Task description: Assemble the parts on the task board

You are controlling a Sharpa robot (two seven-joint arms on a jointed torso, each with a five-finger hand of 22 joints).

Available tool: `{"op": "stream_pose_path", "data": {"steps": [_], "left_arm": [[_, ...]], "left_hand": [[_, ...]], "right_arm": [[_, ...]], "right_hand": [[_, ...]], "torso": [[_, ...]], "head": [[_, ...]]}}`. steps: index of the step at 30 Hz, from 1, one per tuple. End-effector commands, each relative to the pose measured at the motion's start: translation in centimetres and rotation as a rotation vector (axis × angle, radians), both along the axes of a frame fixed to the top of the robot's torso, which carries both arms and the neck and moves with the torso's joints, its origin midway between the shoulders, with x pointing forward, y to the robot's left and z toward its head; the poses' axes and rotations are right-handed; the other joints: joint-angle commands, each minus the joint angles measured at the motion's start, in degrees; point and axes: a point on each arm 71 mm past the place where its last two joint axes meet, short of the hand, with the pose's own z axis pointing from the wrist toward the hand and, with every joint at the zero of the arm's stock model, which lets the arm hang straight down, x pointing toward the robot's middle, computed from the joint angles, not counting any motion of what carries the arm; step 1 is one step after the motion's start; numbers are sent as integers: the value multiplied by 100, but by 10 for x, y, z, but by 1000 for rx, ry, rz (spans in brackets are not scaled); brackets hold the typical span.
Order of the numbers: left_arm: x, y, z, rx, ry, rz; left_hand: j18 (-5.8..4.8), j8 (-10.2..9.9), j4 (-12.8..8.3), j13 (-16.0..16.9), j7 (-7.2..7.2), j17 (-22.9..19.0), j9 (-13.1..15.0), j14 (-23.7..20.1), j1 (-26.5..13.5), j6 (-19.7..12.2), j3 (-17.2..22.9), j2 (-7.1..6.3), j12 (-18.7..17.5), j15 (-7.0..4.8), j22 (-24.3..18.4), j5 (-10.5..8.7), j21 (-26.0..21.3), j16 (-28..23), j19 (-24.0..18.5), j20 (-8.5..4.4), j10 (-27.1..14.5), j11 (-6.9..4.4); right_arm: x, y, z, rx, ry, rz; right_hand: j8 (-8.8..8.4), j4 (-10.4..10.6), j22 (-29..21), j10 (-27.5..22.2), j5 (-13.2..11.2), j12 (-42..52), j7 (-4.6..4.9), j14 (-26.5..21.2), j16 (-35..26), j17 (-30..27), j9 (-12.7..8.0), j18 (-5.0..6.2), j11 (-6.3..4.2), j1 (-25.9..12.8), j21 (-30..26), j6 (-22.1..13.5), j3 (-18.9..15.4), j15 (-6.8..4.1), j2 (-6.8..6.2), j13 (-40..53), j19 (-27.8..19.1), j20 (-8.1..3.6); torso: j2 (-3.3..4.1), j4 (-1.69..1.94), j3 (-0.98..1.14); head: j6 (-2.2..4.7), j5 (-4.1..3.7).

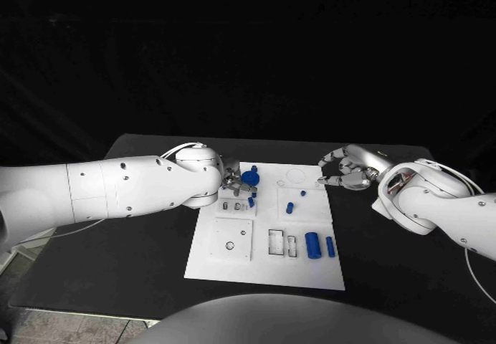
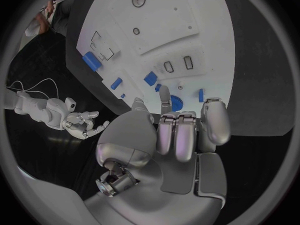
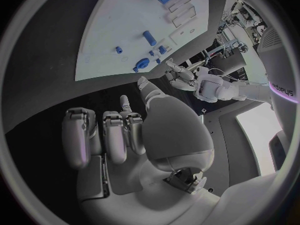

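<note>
While nothing is seated yet at the near end, I'll start there: the task board [image 1: 212, 266] has a bare square plate and cut-out slots closest to me, with a large blue cylinder [image 1: 312, 245] and a slimmer blue pin [image 1: 331, 246] lying flat just beside the slots. Mid-board, a short blue peg [image 1: 290, 208] lies loose, with a tiny blue piece [image 1: 303, 192] past it. My left hand [image 1: 236, 182] is over the far left part of the board, fingers just beside a round blue part [image 1: 250, 177]; from the left wrist view the fingertips [image 2: 164, 96] sit near that part [image 2: 176, 103], but aren't holding it. My right hand [image 1: 346, 176] hovers off the board's far right edge over the black table [image 1: 403, 272], fingers curled in, holding nothing I can see. I'd judge the step in hand as reaching for the small blue block by the small slotted plate. Next move calls for bringing the fingers to that block. Beyond the table the room is dark.
</note>
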Motion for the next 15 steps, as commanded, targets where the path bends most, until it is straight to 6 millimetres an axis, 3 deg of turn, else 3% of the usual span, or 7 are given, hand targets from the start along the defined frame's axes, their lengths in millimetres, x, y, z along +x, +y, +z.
{"op": "stream_pose_path", "data": {"steps": [1, 15], "left_arm": [[-2, -3, -3, 41, 17, -33], [-7, -12, -15, 2, 15, -36]], "left_hand": [[-32, -25, -20, 1490, -11, 1507, 18, 593, 82, -50, 24, -1, -33, 4, -18, 26, -37, 13, -49, 0, 596, -12], [-22, -36, 23, 1490, -9, 1507, 101, 593, 98, -25, 27, -12, -33, 10, -56, 56, -71, 13, -89, 5, 596, -7]], "right_arm": [[-1, 1, -3, -14, 21, 4], [-1, 1, -5, -9, 34, 3]], "right_hand": [[27, 29, 1243, 601, 37, 22, -6, 599, 19, 1507, -7, 75, 37, 12, -4, 52, 4, 27, 68, 1506, 135, 50], [29, 32, 1241, 601, 46, 22, -4, 599, 19, 1507, -10, 76, 39, 15, -7, 56, 6, 28, 74, 1506, 134, 51]], "torso": [[-9, 9, 3], [-27, 4, 9]], "head": [[1, -6], [1, 45]]}}
